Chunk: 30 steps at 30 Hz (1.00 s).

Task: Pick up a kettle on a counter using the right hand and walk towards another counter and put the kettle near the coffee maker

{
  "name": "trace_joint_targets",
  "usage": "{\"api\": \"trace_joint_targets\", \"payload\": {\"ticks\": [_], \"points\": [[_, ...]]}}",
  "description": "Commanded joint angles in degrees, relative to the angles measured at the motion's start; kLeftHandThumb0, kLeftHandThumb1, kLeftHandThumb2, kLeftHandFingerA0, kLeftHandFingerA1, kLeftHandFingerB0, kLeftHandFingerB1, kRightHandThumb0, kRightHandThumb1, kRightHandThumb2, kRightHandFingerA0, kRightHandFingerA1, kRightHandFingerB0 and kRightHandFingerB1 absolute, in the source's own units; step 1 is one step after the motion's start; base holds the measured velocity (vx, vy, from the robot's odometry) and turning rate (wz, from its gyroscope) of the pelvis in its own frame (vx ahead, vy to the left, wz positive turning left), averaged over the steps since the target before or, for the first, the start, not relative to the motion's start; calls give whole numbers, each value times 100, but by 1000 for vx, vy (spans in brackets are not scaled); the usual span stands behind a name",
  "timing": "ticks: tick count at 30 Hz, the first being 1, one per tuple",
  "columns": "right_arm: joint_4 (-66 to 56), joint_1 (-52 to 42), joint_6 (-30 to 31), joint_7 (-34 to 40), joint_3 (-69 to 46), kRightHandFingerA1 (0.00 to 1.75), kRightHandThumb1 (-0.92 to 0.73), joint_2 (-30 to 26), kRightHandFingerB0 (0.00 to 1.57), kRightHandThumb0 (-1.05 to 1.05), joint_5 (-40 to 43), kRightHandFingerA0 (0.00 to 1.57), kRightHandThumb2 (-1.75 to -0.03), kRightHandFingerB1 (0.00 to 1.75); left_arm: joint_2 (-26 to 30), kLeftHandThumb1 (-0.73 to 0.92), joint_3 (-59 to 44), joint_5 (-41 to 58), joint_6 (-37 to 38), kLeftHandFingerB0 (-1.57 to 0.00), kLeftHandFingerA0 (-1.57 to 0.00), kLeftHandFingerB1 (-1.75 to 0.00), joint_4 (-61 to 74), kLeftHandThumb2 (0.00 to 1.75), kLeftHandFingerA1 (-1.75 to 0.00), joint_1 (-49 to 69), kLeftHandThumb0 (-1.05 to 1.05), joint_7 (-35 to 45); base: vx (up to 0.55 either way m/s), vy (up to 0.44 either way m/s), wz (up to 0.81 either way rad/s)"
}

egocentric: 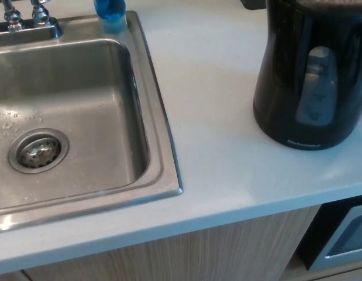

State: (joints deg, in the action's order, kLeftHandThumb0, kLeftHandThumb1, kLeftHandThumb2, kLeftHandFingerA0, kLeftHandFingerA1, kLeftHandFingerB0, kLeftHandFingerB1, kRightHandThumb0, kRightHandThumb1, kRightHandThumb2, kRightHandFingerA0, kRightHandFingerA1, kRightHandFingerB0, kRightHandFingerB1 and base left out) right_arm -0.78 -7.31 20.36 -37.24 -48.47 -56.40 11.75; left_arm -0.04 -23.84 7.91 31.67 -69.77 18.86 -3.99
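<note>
Black kettle [312, 76], pale grey counter [216, 134], silver steel sink [148, 146], blue bottle [109, 13], light wood-grain cabinet [186, 254].

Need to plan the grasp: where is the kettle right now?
In the head view, the black kettle stands upright on the pale counter at the right, well apart from the sink.

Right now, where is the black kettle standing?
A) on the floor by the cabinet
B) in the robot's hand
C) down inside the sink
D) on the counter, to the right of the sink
D: the kettle stands upright on the pale counter, well to the right of the steel sink, and no robot hand shows in the picture.
</note>
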Motion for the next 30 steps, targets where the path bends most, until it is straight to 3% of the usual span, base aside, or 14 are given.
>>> {"api": "trace_joint_targets", "payload": {"ticks": [1, 4, 5, 7, 9, 12, 13, 17, 18, 19, 21, 22, 26, 30], "points": [[1057, -1417, -2404, 1700, -3764, 103, -61, 2680, 54, -38, 680, 60, -89, 105, 195, 45, -26, 8, 175, -139, -157, -136, -132, 111, -148, 9, -7, -236, 0, 0, 0], [1231, -1398, -2620, 1806, -3834, 103, -61, 2811, 54, -38, 735, 60, -89, 105, 201, 45, -21, 3, 169, -139, -157, -136, -143, 111, -148, 0, -7, -246, 0, 0, 0], [2189, -1149, -3222, 2633, -3830, 110, -49, 3159, 106, -46, 750, 114, -121, 114, 153, 46, -29, 23, 155, -134, -156, -145, -77, 117, -153, -25, -4, -292, 0, 0, 0], [2620, -1030, -3506, 2974, -3845, 110, -49, 3307, 106, -46, 746, 114, -121, 114, 133, 46, -32, 32, 150, -134, -156, -145, -50, 117, -153, -36, -4, -311, 0, 0, 0], [2867, -938, -3053, 3561, -3606, 128, -36, 3547, 120, -44, 524, 144, -113, 125, 168, 46, -8, -1, 93, -139, -157, -137, -119, 114, -147, -144, -5, -343, 0, 0, 0], [2943, -922, -3024, 3658, -3575, 128, -36, 3560, 120, -44, 471, 144, -113, 125, 170, 46, -6, 0, 102, -139, -157, -137, -123, 114, -147, -141, -5, -336, 0, 0, 0], [3898, -824, -3695, 3687, -3105, 135, -55, 3790, 143, -23, 294, 144, -125, 135, 181, 48, 37, -59, 115, -125, -151, -147, -115, 115, -150, -155, -5, -407, 0, 0, 0], [4466, -769, -4134, 3723, -2884, 135, -55, 3836, 143, -23, 232, 144, -125, 135, 183, 48, 65, -84, 119, -125, -151, -147, -118, 115, -150, -171, -5, -444, 0, 0, 0], [3998, -690, -4061, 3831, -2588, 139, -13, 4557, 129, -20, 69, 134, -157, 136, 172, 50, 56, -71, 64, -117, -151, -148, -150, 104, -152, -227, -7, -489, 0, 0, 0], [3632, -690, -3965, 3942, -2303, 132, -22, 5066, 124, -25, -148, 132, -136, 129, 167, 46, 42, -54, 51, -124, -155, -148, -178, 117, -152, -255, -4, -490, 0, 0, 0], [3420, -741, -3916, 4063, -2049, 132, -22, 5365, 124, -25, -368, 132, -136, 129, 168, 46, 28, -37, 70, -124, -155, -148, -204, 117, -152, -265, -4, -466, 0, 0, 0], [3852, -643, -3998, 4265, -1758, 127, -32, 5441, 128, -25, -592, 143, -107, 118, 152, 48, 20, -14, 33, -120, -153, -149, -197, 110, -153, -264, -7, -430, 0, 0, 0], [4240, -631, -4171, 3987, -1500, 124, -32, 5519, 128, -24, -489, 141, -108, 116, 128, 49, 12, 3, -10, -119, -151, -151, -186, 109, -156, -280, -7, -472, 0, 0, 0], [3173, -1070, -3729, 3476, -940, 102, -18, 6519, 132, -20, -455, 157, -130, 105, 58, 49, -67, 119, -14, -129, -157, -146, -82, 118, -157, -245, -4, -444, 0, 0, 0]]}}
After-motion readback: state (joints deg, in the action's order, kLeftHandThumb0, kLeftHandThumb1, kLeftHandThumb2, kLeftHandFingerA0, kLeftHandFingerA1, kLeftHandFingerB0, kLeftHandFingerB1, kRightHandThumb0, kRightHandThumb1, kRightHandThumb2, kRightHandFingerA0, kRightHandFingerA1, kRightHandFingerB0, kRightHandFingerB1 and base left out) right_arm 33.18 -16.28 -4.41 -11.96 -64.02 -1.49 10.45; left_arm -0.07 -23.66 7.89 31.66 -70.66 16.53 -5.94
